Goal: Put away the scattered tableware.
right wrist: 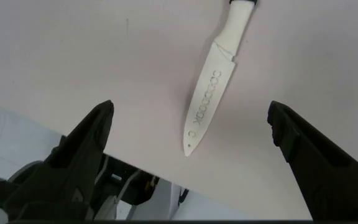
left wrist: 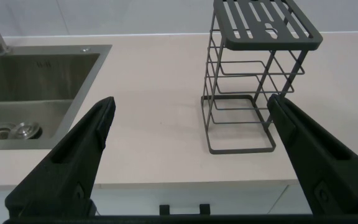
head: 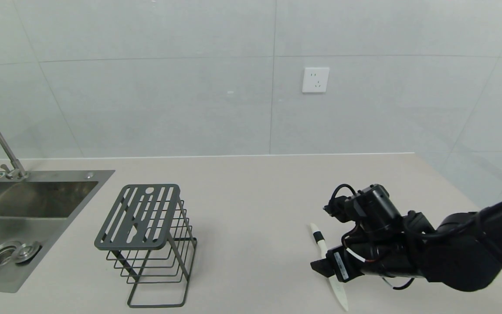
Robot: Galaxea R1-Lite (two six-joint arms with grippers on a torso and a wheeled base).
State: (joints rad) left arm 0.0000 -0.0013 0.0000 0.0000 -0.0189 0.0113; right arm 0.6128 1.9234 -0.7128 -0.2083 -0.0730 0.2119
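txt/signs: none legible | knife (right wrist: 207, 99) blade: row of small print marks, unreadable

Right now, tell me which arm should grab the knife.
Right. The right gripper hangs open directly above the white knife near the counter's front edge, jaws either side of the blade. The left gripper, also open, sits far off, facing the rack and sink.

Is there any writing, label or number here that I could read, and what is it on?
Nothing reads clearly.
knife: a row of marks along the blade, too blurred to read.
white label on the right arm's wrist: print too small to read.
sink: a small mark on the back inner wall, unreadable.
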